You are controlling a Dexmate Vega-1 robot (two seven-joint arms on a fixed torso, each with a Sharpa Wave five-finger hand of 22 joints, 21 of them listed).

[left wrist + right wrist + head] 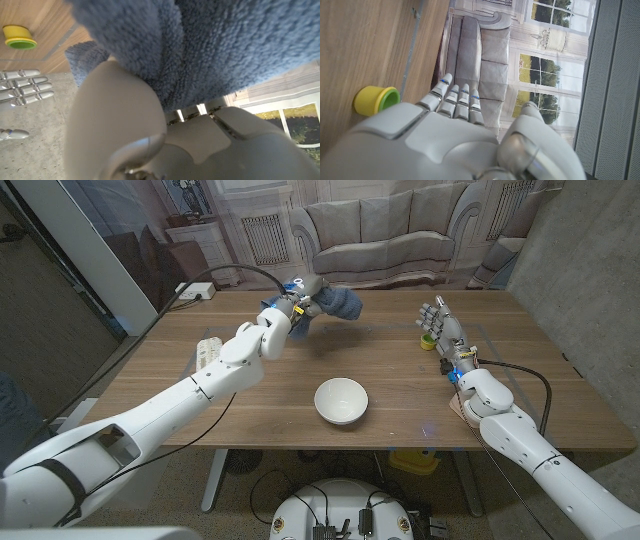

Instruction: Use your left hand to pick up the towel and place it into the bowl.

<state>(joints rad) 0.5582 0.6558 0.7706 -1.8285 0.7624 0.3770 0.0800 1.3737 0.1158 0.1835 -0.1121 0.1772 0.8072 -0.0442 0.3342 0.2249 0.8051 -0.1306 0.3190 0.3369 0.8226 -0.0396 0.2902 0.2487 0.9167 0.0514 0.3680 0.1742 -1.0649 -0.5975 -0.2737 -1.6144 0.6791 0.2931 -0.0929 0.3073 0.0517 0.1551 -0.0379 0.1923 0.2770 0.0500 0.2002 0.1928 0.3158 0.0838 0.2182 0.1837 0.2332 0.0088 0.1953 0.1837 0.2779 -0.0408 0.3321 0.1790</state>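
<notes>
Above the far side of the wooden table (pixel 400 395), my left hand (pixel 300 305) grips the blue towel (pixel 338 302), fingers closed around its bunched fabric, lifted clear of the surface. Nearer me sits the white bowl (pixel 341 401), well apart from the towel. My right hand (pixel 440 325) holds nothing, fingers straight and spread, beside a yellow-green cup (pixel 428 341).
</notes>
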